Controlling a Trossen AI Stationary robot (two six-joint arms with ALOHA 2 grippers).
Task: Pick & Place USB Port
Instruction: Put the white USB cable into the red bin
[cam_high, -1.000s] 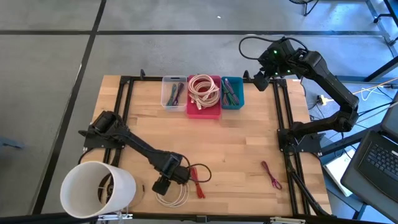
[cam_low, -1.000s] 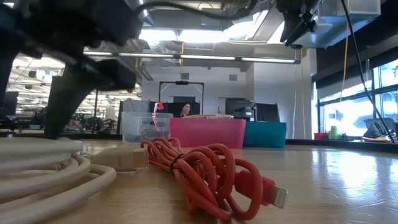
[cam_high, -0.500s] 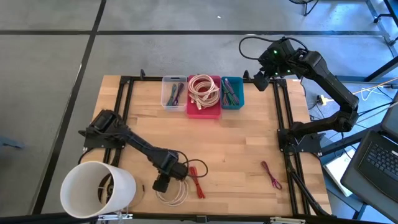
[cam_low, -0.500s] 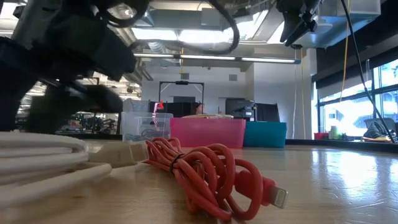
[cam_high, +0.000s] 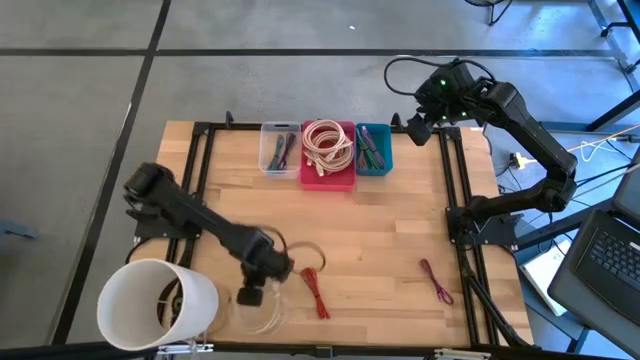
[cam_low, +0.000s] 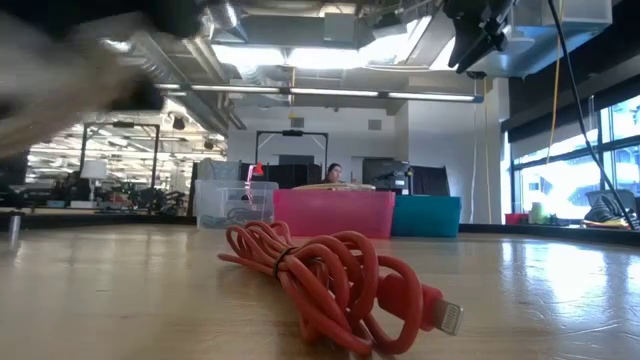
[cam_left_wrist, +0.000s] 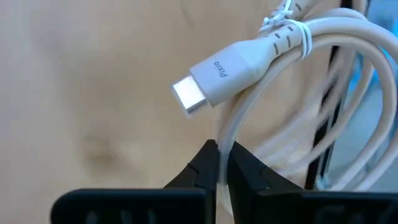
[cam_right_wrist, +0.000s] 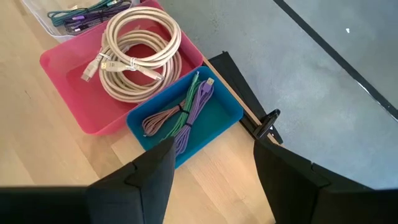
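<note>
My left gripper (cam_high: 252, 294) is at the table's near left, shut on a cream USB cable coil (cam_left_wrist: 292, 81) tied with a thin wire. The coil's plug (cam_left_wrist: 211, 78) sticks out beyond the fingers. In the low view the coil (cam_low: 50, 75) is a blur above the table. A red cable bundle (cam_high: 315, 290) lies on the wood just right of the gripper. My right gripper (cam_right_wrist: 214, 180) hangs open high over the far right, above the teal bin (cam_right_wrist: 186, 118). My left gripper pinches a single strand of the cream coil (cam_left_wrist: 225, 140) between its two fingertips, a little below the plug. The rest of the coil loops away past the fingers. The coil is off the table.
Three bins stand at the far edge: a clear one (cam_high: 278, 148), a pink one (cam_high: 328, 158) holding another cream coil, and the teal one (cam_high: 373, 148). A white bucket (cam_high: 155, 305) stands at the near left corner. A small maroon cable (cam_high: 437, 280) lies near right.
My left gripper has shut on the cream coil and risen, carrying it off the table: in the low view the coil lay flat beside the red bundle and is now a blur up at the left. The red bundle stays where it was.
</note>
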